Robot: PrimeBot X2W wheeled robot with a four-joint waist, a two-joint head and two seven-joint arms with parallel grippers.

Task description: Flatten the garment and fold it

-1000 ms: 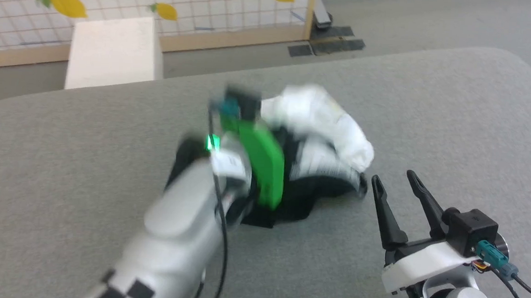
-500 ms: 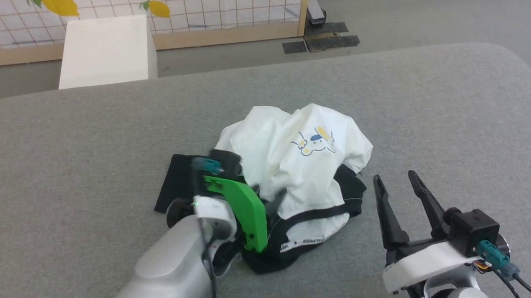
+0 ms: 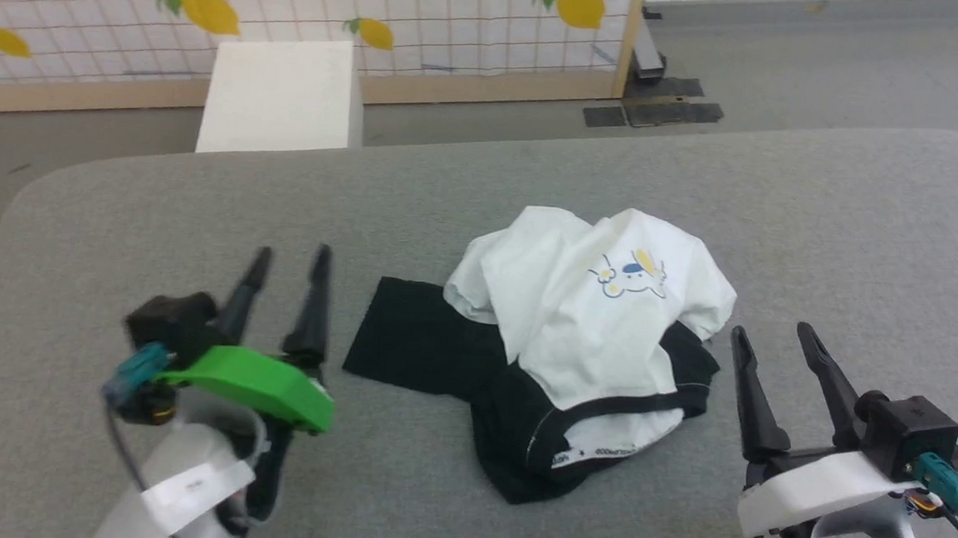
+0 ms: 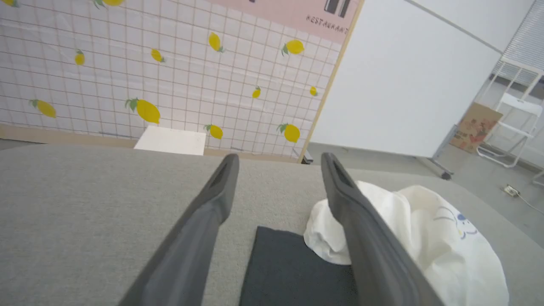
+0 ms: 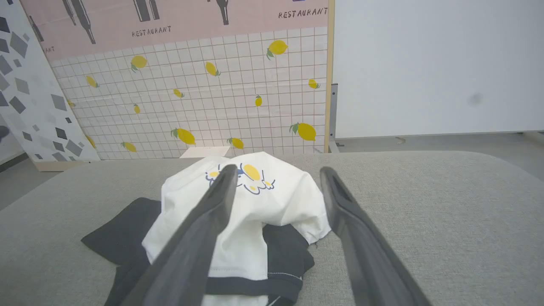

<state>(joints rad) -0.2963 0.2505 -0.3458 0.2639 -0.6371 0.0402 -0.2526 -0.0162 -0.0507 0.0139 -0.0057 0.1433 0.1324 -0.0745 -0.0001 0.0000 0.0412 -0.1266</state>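
Note:
The garment [image 3: 600, 326], a white T-shirt with black sleeves and a small yellow-and-blue chest graphic, lies crumpled in a heap on the grey table [image 3: 823, 223]. One black sleeve [image 3: 408, 339] spreads flat toward the left. My left gripper [image 3: 290, 259] stands open just left of that sleeve, nothing between its fingers. My right gripper [image 3: 769, 332] is open to the right of the heap, apart from the cloth. In the left wrist view the black sleeve [image 4: 289, 267] lies below the open fingers and the white cloth [image 4: 446, 246] sits to the right. The right wrist view has the garment [image 5: 272, 199] ahead.
A white box [image 3: 280, 95] stands on the floor beyond the table's far edge. Behind it runs a tiled wall panel with lemon prints [image 3: 379, 5] and a wooden post [image 3: 631, 29]. Bare grey tabletop surrounds the heap on all sides.
My left gripper has let go of the garment, opened, and drawn back to the left of it. The head camera has shifted. The right gripper stays open in place.

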